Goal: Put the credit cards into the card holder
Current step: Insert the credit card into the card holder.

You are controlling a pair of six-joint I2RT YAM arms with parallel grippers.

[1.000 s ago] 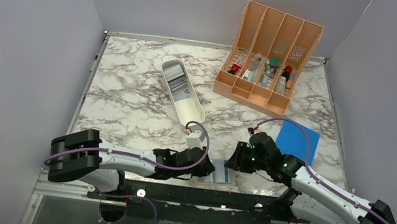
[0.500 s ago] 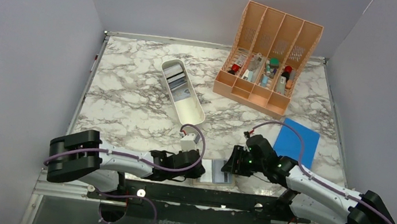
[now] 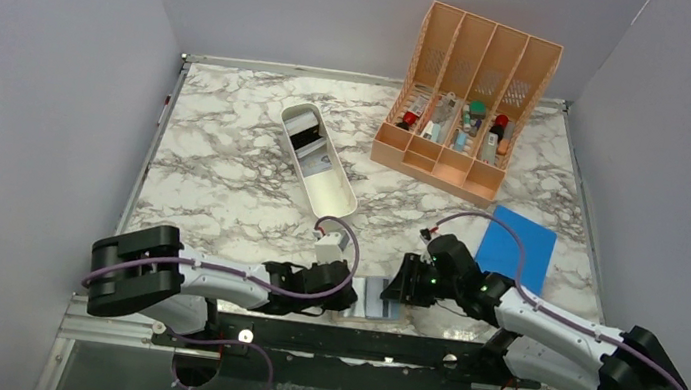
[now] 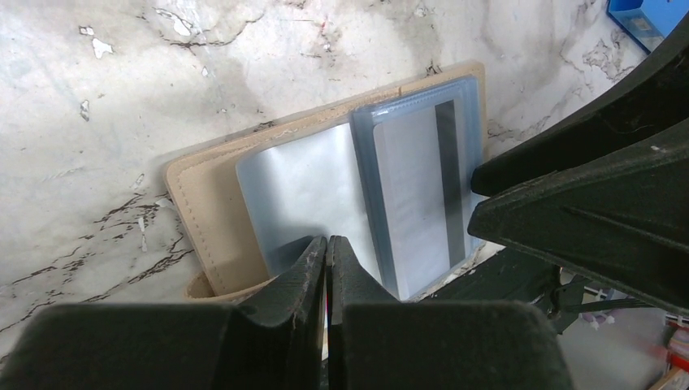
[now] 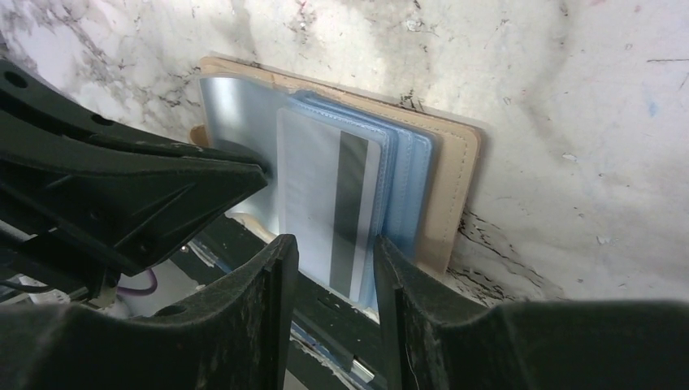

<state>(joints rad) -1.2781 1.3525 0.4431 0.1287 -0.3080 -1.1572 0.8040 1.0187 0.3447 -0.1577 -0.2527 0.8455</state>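
Observation:
The card holder (image 3: 374, 296) lies open at the table's near edge, tan outside (image 4: 210, 213) (image 5: 455, 175), with blue-grey sleeves inside. A pale grey credit card (image 4: 413, 187) (image 5: 318, 175) with a dark stripe lies on its right-hand sleeves, its near end just short of the table edge. My left gripper (image 4: 327, 242) (image 3: 345, 301) is shut, tips on the clear left sleeve. My right gripper (image 5: 335, 245) (image 3: 396, 287) is open, one finger on each side of the card's near end. More cards (image 3: 307, 132) lie in the white tray.
A long white tray (image 3: 334, 193) lies slantwise at mid-table. The peach slotted organizer (image 3: 466, 90) with small items stands at the back right. A flat bright-blue rectangle (image 3: 518, 246) lies just behind my right arm. The black mounting rail (image 3: 353, 337) runs under the holder's near edge.
My left gripper has shut and now rests on the left sleeve. My right gripper has slid left towards the holder, and the card has moved left with it.

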